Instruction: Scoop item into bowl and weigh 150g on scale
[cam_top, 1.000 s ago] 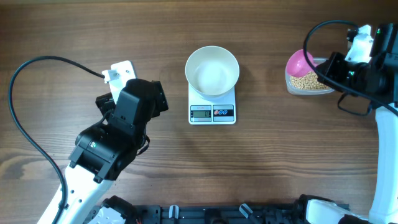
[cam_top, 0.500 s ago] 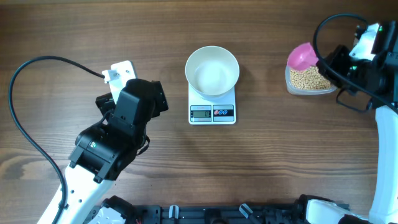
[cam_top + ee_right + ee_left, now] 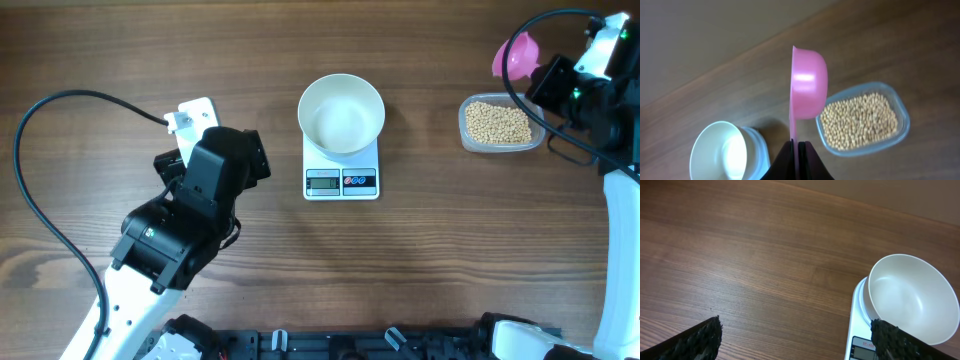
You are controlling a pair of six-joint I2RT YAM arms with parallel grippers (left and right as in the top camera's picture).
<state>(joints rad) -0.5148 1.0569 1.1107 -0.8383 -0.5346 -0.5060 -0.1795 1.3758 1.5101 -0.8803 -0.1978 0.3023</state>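
Inside of pink scoop (image 3: pixel 807 82) is hidden. The clear tub (image 3: pixel 463 128) holds beans (image 3: pixel 498 122); bowl (image 3: pixel 341 113) on scale (image 3: pixel 341 183) is empty. The right gripper (image 3: pixel 797 150) pinches the scoop; left gripper (image 3: pixel 797 342) wide open, empty.

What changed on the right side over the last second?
The right gripper, jaws shut on the pink scoop, drew it off the beans toward the table's far edge. The clear tub now shows uncovered. Nothing was let go. Unchanged: the left gripper is open and parked, and the white bowl sits on the scale.
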